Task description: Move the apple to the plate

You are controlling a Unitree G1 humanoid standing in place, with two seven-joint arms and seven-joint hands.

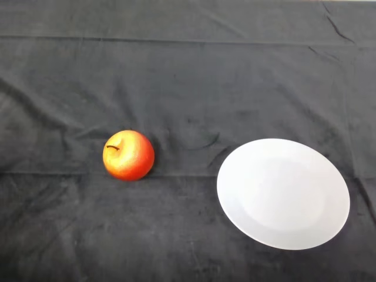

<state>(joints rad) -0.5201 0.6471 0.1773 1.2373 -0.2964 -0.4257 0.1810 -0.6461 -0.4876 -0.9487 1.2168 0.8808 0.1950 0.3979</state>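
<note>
Plate: white, round, shallow, with nothing on it. It lies flat at the near right of the table and is the item closest to the near edge. Its far rim sits roughly level with the apple's upper part; its near rim comes close to the bottom of the view.

Apple: red shading to orange-yellow on its upper side, with a short dark stem curving out of the dimple at the top. It stands upright on the cloth, left of centre and to the left of the plate. A clear strip of bare cloth separates the two, so apple and plate are apart, not touching. The apple is on the cloth, not on the plate.

Cloth: dark, nearly black, with a soft nap, covering the whole table. Shallow creases run across it: one long horizontal fold near the far edge, another faint line passing across at about the apple's base, a few short wrinkles at the far right corner, and a small curved crease between apple and plate.

Room: nothing beyond the covered table can be seen.

Hand: no part of the robot is visible, so its fingers cannot be described.
</note>
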